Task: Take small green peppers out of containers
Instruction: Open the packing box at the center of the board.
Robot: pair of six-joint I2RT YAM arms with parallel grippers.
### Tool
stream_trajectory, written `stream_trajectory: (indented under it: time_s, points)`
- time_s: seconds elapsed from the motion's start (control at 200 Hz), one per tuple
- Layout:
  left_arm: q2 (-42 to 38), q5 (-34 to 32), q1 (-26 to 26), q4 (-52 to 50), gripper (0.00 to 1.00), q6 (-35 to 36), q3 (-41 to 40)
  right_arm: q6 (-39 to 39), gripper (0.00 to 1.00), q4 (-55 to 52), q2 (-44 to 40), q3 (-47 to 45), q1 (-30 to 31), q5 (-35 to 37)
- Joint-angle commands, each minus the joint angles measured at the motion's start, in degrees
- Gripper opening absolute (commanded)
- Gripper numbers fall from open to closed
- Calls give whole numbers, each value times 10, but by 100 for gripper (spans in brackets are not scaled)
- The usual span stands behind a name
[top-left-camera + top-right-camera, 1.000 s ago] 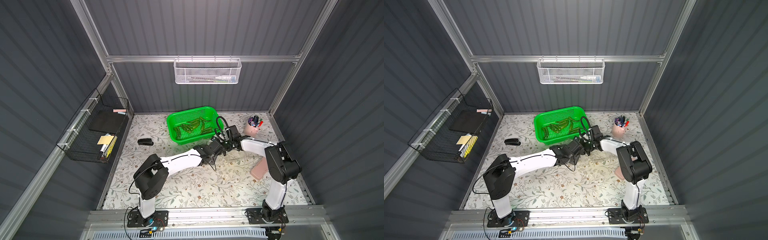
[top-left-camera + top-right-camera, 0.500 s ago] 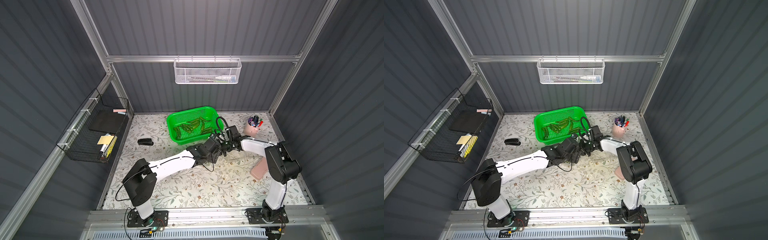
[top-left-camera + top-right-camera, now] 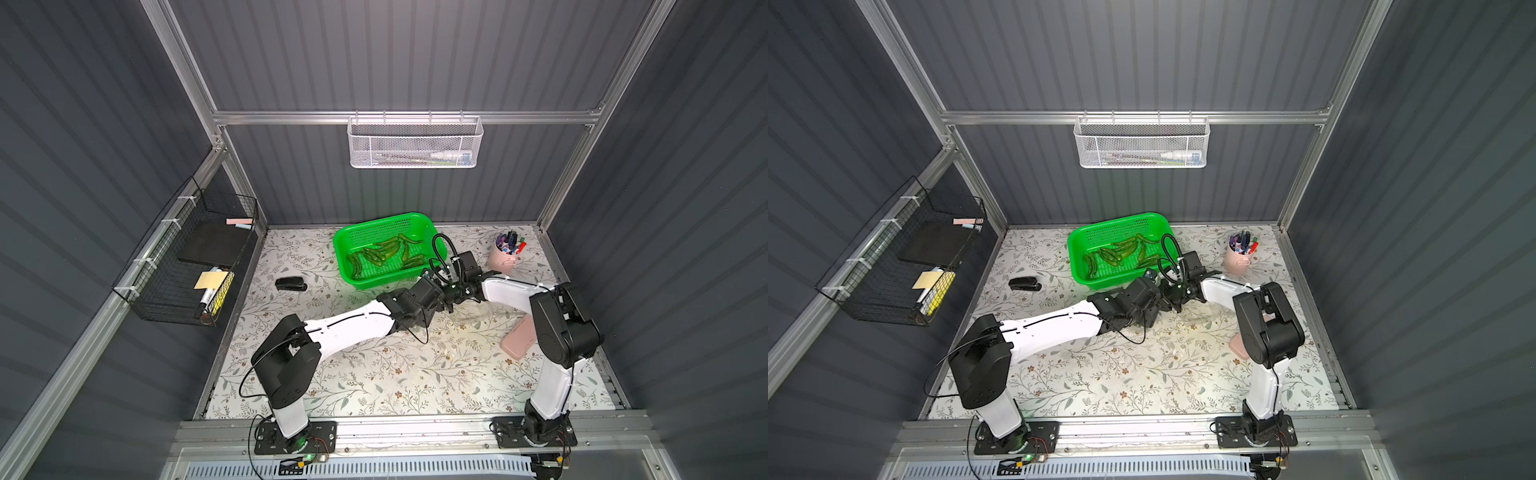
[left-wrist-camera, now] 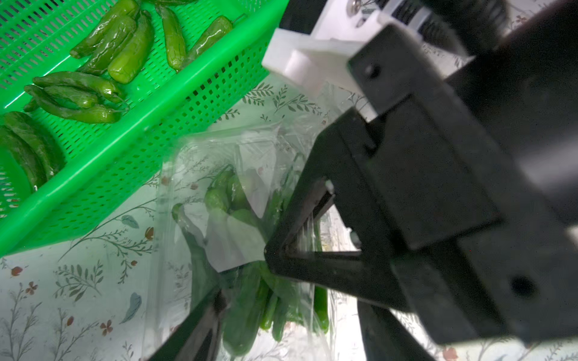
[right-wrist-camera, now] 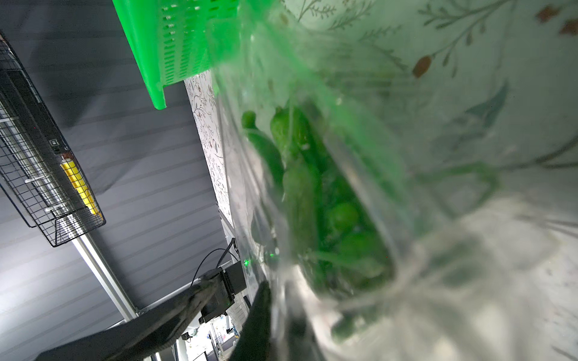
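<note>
Floral table [image 3: 374, 374] carries green basket [image 3: 382, 281], stapler [image 3: 291, 284], pink cup [image 3: 502, 261].

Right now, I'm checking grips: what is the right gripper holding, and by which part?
The right gripper pinches the clear container by its thin plastic edge.

green basket [image 3: 340, 253], pink pen cup [image 3: 500, 261], perhaps stapler [image 3: 291, 284]

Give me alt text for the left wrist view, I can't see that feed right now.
A clear container of small green peppers fills the centre, beside the green basket holding more loose peppers. The right end effector is shut on the container's plastic edge, while the left end effector straddles it; grip unclear.
</note>
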Motion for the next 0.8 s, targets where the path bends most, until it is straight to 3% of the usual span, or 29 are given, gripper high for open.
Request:
stream_trajectory:
  time_s: [0.0, 0.295, 0.445, 0.63, 0.795]
  points:
    - [16, -16, 3, -23, 65, -4, 0, -6, 12, -8, 7, 0, 0, -6]
    - [33, -12, 2, -30, 63, -5, -4, -5, 12, -7, 8, 2, -1, -8]
    - [42, -32, 2, -41, 52, -12, 5, -5, 12, -5, 8, 0, -1, -11]
    - [49, -37, 2, -40, 29, -15, 15, -6, 13, -8, 10, 1, -1, -17]
    - [60, -35, 2, -40, 14, -17, 27, -16, 22, -21, 10, 7, -1, -22]
